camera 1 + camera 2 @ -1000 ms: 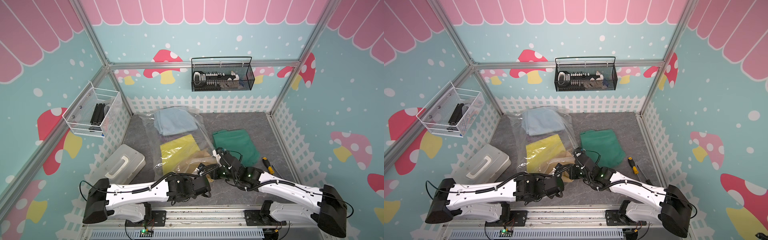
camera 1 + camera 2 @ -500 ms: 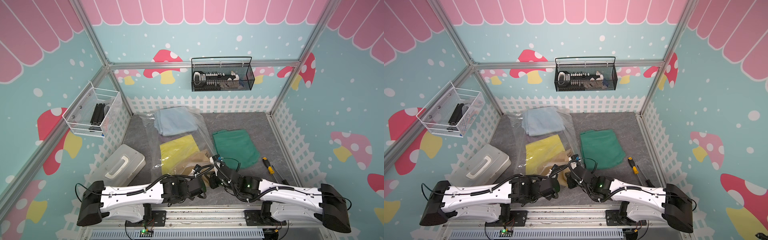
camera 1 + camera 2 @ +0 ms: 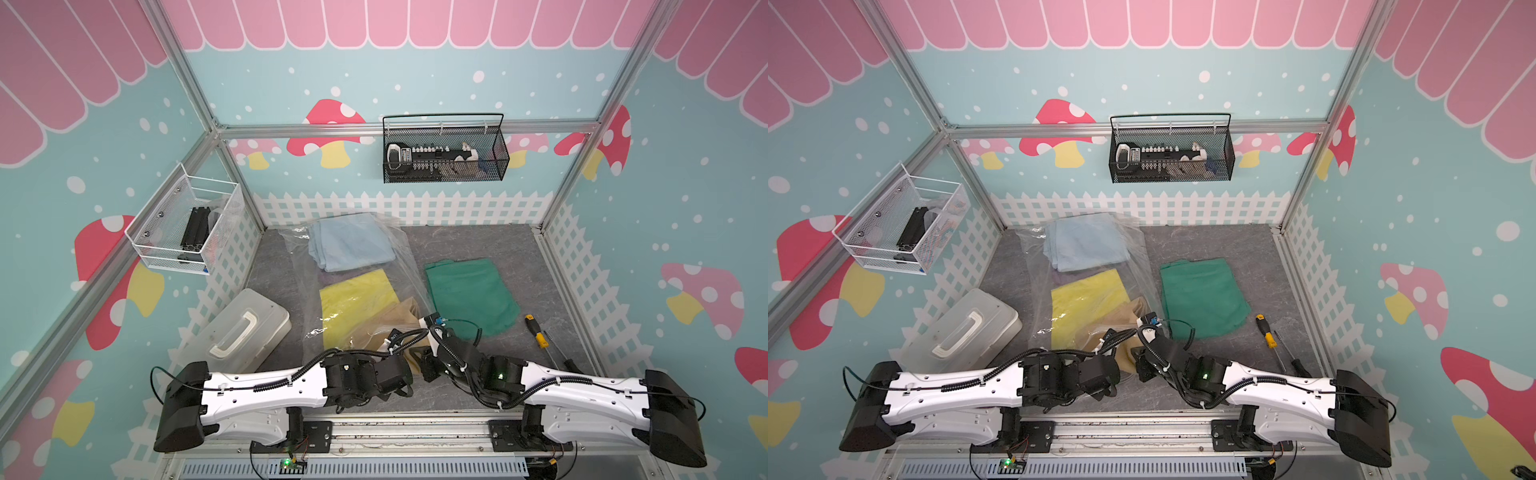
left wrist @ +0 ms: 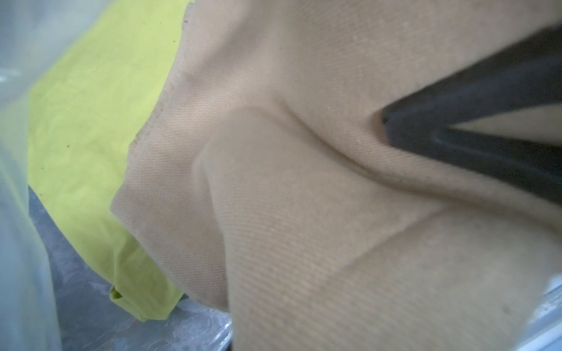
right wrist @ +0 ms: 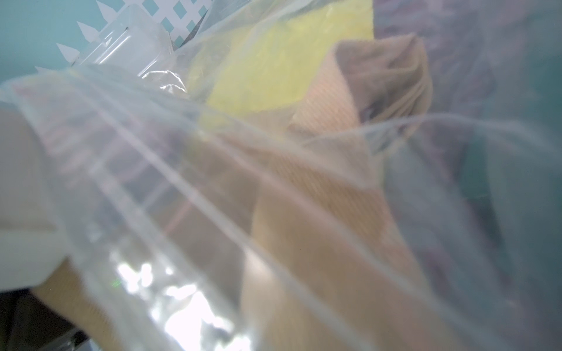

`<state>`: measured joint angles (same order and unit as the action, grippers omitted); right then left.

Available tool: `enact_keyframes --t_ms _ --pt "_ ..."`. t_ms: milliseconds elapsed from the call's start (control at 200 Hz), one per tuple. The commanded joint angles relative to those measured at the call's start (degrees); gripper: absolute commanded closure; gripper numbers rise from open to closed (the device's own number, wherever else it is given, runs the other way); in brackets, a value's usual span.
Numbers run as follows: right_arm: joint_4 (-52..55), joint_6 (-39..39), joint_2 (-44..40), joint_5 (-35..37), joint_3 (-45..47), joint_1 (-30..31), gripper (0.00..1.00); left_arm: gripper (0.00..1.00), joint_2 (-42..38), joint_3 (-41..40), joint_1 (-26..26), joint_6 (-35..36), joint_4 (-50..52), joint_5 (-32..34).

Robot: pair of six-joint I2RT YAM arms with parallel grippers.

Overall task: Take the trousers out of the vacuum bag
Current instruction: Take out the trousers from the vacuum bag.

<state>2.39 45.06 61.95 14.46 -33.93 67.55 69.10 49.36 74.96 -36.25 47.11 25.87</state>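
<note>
While the dark green trousers (image 3: 469,295) lie clear on the counter (image 3: 498,245), right of the vacuum bag (image 3: 409,266) in both top views, the task is judged under half done. The left hand (image 4: 387,124) is clamped on the tan trousers (image 3: 395,320) at the bag's mouth, lower centre. The yellow trousers (image 3: 357,299) and light blue trousers (image 3: 349,245) lie inside. Whether the right hand (image 3: 428,368) is apart or together cannot be told. A purple pair is made out inside too.

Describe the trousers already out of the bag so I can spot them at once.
Find the clear vacuum bag on the grey floor. Between it and the yellow-handled screwdriver lie the dark green trousers, the only green pair, wholly outside the plastic.
</note>
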Motion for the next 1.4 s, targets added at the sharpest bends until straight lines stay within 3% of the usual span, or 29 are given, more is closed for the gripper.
enact_keyframes --t_ms 0,175,310,455,620,745,921,1201,1396 --pt "-1.3 1.3 -2.3 2.0 0.9 0.8 0.71 1.0 -0.2 0.0 -0.4 -2.0 -3.0 1.0" --pt "0.0 3.6 -3.6 2.2 1.6 -1.7 0.65 1.0 -1.6 -1.6 -0.4 -2.5 -3.0 0.0" --pt "-0.2 8.3 -3.8 -2.9 2.9 -7.3 0.63 1.0 -3.1 -3.3 -0.1 -3.7 -3.1 -0.2" --pt "-1.5 12.3 -3.7 -10.0 3.6 -12.5 0.54 1.0 -3.9 -4.7 0.3 -4.8 -4.0 -0.2" --pt "-1.8 17.1 -4.0 -17.4 3.9 -16.4 0.43 1.0 -3.1 -4.8 0.4 -4.9 -4.4 -0.1" --pt "0.0 20.3 -6.0 -19.5 4.5 -18.6 0.41 1.0 -2.3 -4.6 0.5 -5.0 -4.4 0.0" --pt "5.8 20.6 -8.7 -17.9 3.7 -21.4 0.4 1.0 -2.0 -4.6 0.6 -4.9 -4.6 -0.2" --pt "6.3 19.5 -7.3 -23.5 2.7 -23.8 0.41 1.0 -1.8 -4.5 0.6 -4.9 -4.6 0.1" --pt "8.9 18.5 -7.7 -26.8 3.5 -23.8 0.35 1.0 -1.3 -4.2 0.6 -4.8 -4.7 0.3"
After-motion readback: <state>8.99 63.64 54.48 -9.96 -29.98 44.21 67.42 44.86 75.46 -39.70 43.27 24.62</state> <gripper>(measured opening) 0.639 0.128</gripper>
